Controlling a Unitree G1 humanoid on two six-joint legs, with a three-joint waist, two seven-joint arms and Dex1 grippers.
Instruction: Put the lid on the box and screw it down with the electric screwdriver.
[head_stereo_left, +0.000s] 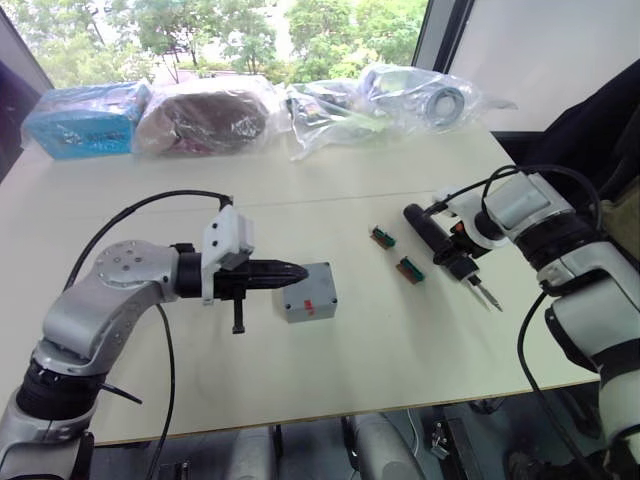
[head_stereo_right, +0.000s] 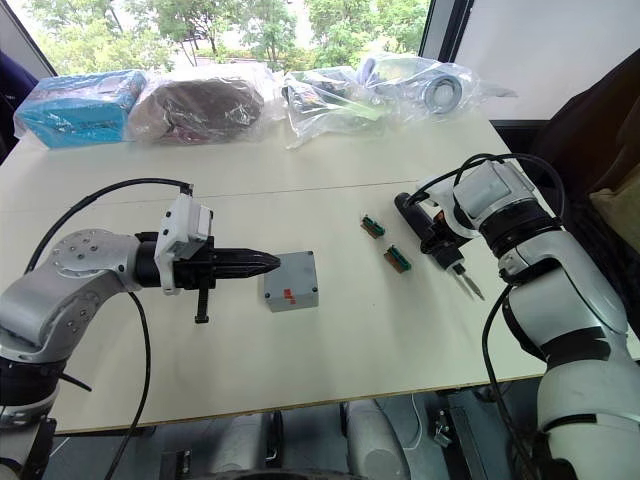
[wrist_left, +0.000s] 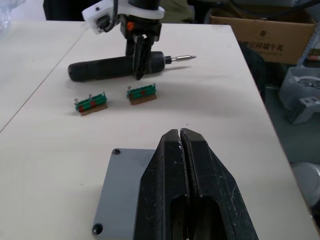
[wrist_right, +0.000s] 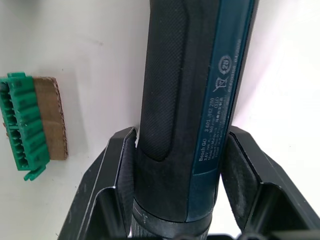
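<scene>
We see the matte blue-black cylindrical electric screwdriver (wrist_right: 192, 100) pinched between our right gripper (wrist_right: 180, 175) fingers; left gripper (wrist_left: 181, 145) fingers are pressed together over the smooth grey lid (head_stereo_left: 309, 292).

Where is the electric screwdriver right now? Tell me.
The electric screwdriver lies on the table's right side, between the right gripper's fingers, just right of the two green-and-red pieces.
</scene>
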